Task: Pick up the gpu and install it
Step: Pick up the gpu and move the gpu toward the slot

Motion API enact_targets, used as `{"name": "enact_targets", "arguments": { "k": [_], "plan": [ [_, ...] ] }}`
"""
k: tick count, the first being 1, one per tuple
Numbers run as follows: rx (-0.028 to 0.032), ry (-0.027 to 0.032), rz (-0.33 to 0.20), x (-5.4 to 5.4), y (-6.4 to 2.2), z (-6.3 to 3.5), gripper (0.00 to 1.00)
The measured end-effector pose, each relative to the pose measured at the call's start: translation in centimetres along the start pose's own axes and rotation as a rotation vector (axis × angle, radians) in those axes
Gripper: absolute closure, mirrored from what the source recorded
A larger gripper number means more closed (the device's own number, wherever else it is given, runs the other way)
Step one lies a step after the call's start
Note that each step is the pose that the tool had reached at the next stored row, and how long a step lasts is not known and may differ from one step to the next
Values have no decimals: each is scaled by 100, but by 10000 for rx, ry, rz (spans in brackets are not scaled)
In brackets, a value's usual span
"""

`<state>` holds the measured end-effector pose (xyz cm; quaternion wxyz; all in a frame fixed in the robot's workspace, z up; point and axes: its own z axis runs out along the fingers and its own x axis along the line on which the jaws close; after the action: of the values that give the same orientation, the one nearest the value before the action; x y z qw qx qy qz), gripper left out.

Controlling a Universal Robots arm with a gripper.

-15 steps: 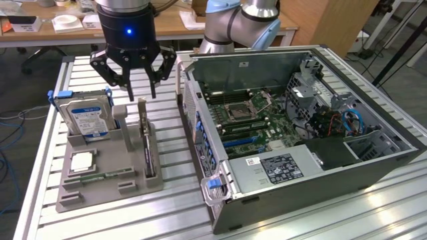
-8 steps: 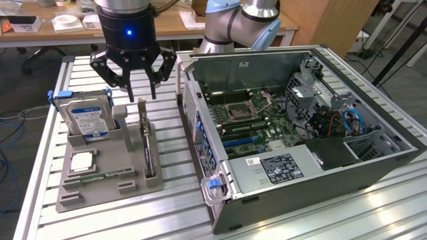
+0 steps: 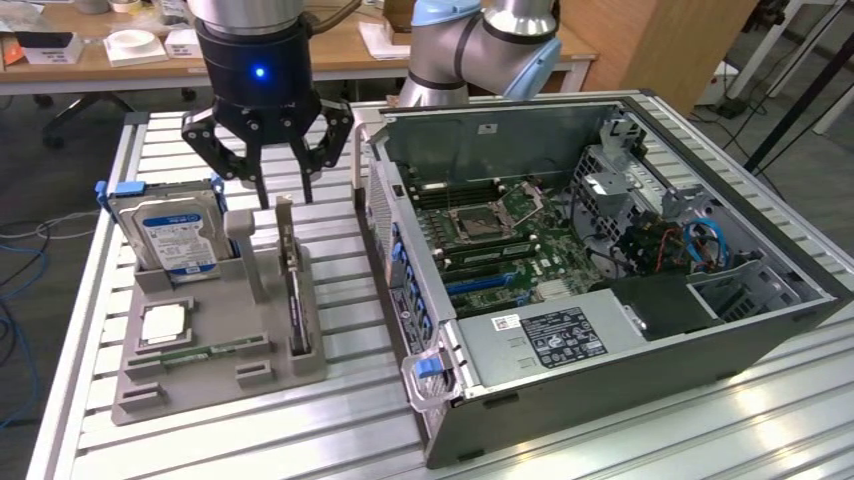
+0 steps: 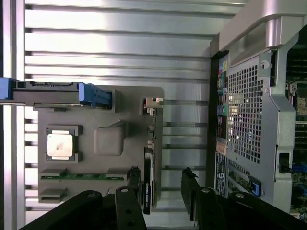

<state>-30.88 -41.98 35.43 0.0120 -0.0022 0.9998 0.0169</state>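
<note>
GPU (image 3: 291, 285) not yet picked up; installation not begun.
GPU stands on edge in its slot in the grey holder tray (image 3: 214, 385), left of centre in the exterior view, beside the open computer case (image 3: 747, 330). The gripper (image 3: 279, 185) hangs over the card's upper end, fingers spread wide and holding nothing; the wrist view places the card between them, apparently untouched. By my judgement, grasp, lift and seating on the motherboard (image 3: 507, 240) are all outstanding.
</note>
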Motion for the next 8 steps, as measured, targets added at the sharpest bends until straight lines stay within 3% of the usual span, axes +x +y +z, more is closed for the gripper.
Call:
{"name": "enact_targets", "arguments": {
  "k": [8],
  "plan": [
    [0, 0, 0, 1, -1, 35, 53]
  ]
}}
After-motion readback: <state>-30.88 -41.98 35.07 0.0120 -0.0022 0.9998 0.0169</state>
